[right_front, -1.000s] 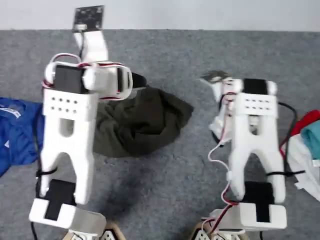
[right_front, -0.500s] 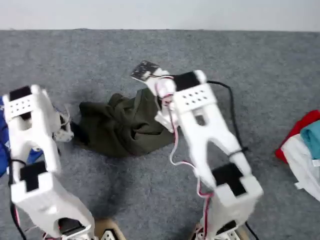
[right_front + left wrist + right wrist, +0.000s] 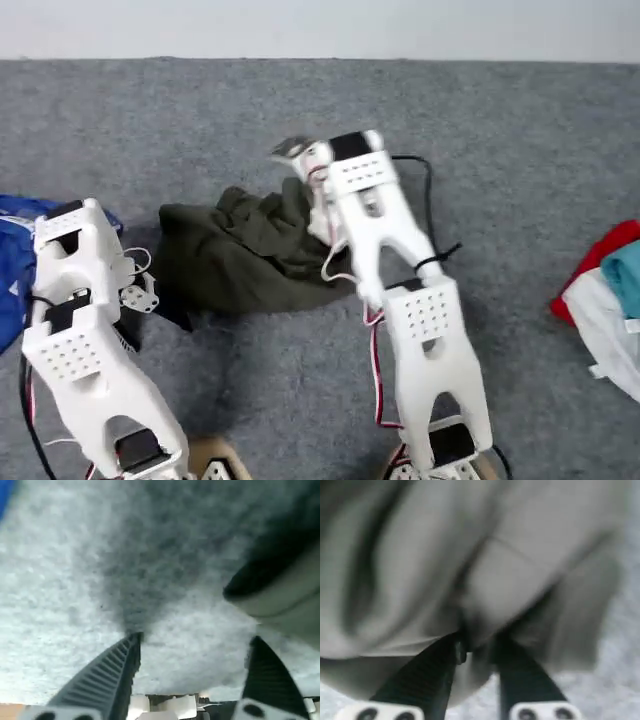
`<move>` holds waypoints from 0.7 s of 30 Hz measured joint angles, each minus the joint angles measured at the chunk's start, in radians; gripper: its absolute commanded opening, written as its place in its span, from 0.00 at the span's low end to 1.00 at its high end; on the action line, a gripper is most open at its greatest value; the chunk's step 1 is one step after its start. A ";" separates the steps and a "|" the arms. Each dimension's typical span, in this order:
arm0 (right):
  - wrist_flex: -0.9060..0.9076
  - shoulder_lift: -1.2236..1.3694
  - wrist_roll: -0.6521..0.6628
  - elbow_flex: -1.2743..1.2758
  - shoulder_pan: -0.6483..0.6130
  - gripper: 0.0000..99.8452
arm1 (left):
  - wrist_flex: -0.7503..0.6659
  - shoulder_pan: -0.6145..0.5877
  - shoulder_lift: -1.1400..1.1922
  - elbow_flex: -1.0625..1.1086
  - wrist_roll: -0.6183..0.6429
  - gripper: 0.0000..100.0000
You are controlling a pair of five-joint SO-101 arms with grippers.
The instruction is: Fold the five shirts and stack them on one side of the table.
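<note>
A crumpled dark olive shirt (image 3: 240, 255) lies in the middle of the grey table. My right gripper (image 3: 310, 212) is at its far right edge. In the right wrist view, this gripper (image 3: 477, 647) is shut on a fold of the olive cloth (image 3: 470, 565). My left gripper (image 3: 137, 298) hangs low just left of the shirt. In the left wrist view it (image 3: 192, 650) stands open over bare grey felt, holding nothing. A blue shirt (image 3: 12, 270) lies at the left edge, and its corner (image 3: 4, 490) shows in the left wrist view.
A heap of red, white and teal shirts (image 3: 610, 290) sits at the right edge. Grey felt (image 3: 520, 150) covers the table, with open room at the back and the right of centre.
The right arm swung left onto the olive shirt and closed on it. The left arm pulled back from over the shirt to its left side. The shirt has shifted left.
</note>
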 measured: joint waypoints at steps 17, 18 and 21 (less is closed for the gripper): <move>-0.029 -0.681 0.138 1.071 0.095 0.02 | 0.026 0.021 0.273 -0.259 -0.006 0.01; -0.049 -0.715 0.138 1.083 0.121 0.02 | 0.028 0.021 0.287 -0.270 -0.006 0.01; -0.110 -0.783 0.101 1.086 0.219 0.02 | 0.028 0.023 0.304 -0.285 -0.006 0.01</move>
